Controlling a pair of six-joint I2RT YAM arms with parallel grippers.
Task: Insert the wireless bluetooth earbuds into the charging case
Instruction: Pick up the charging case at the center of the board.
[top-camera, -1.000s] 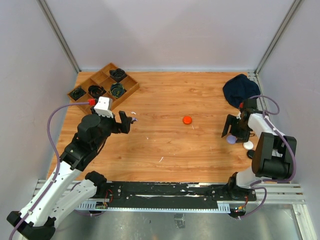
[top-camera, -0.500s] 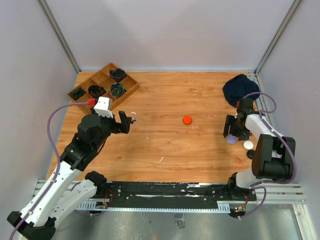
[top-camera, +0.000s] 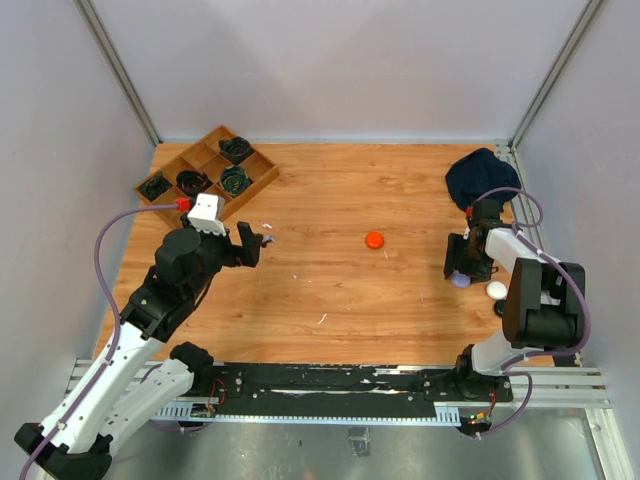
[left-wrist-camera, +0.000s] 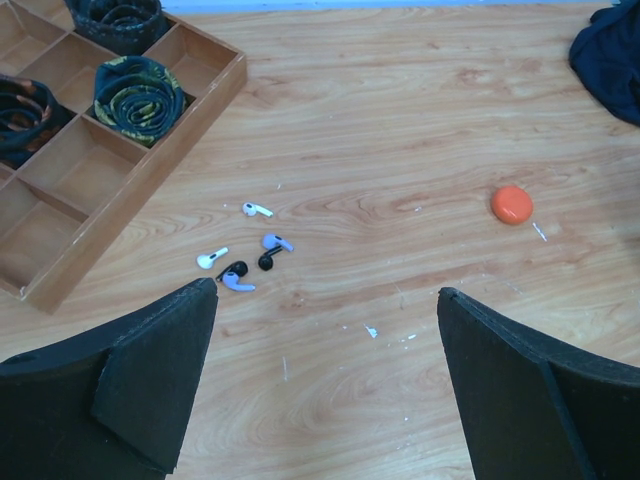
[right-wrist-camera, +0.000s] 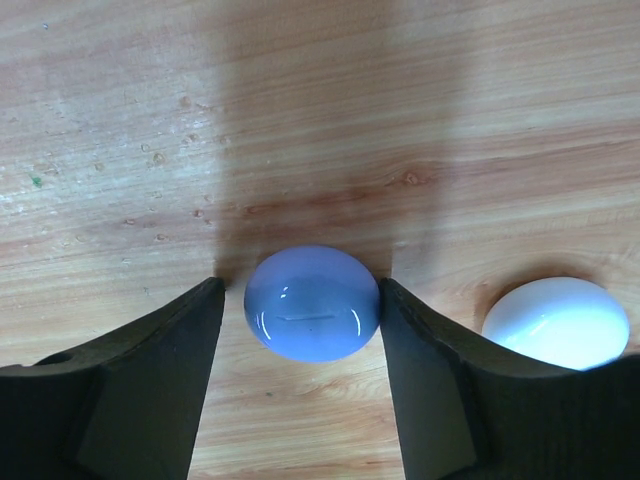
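Note:
Several tiny earbuds (left-wrist-camera: 257, 210), white, lavender and black, lie scattered on the wood beside the tray; they also show in the top view (top-camera: 267, 232). My left gripper (left-wrist-camera: 328, 290) is open and empty, hovering just short of them (top-camera: 255, 245). My right gripper (right-wrist-camera: 302, 290) is open and low on the table, straddling a closed lavender case (right-wrist-camera: 312, 305). Its right finger touches the case and the left finger is a small gap away. In the top view the right gripper (top-camera: 460, 268) sits at the right edge over the lavender case (top-camera: 461, 281).
A white case (right-wrist-camera: 556, 322) lies right beside the right finger, also seen from above (top-camera: 496, 290). An orange case (top-camera: 374, 240) sits mid-table. A dark cloth (top-camera: 482, 178) lies at the far right. A wooden compartment tray (top-camera: 205, 172) with rolled-up patterned cloths stands far left.
My right arm has shifted slightly to the left while its gripper stays at the lavender case. The left arm has not moved.

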